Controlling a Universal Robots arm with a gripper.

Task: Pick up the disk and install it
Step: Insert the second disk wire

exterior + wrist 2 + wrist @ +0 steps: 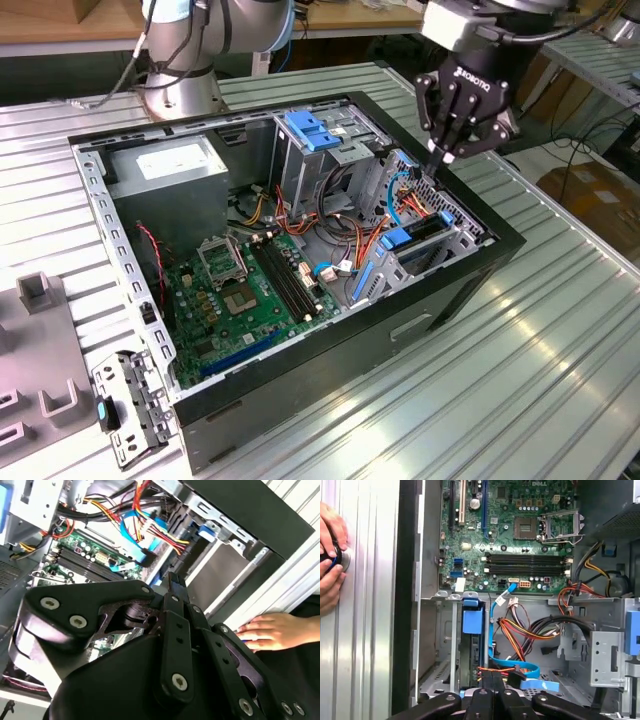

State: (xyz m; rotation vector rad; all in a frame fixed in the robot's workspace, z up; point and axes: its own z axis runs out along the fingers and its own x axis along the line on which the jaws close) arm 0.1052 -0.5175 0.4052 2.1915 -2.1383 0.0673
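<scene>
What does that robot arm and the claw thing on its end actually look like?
The arm is made of smooth silver-grey tubes with rounded joints and light blue rings, standing on a round metal base, with a dark cable trailing down beside it. At its tip sits a pale grey block, then the gripper: glossy black, built from chunky hinged links held by silver screws, with white lettering on its body. Black cables run off behind it.

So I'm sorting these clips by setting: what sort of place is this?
Likely a robotics lab or workshop bench: an open computer case sits on a ribbed metal table, the robot arm's base is mounted beside it, and wooden desks stand behind.
</scene>
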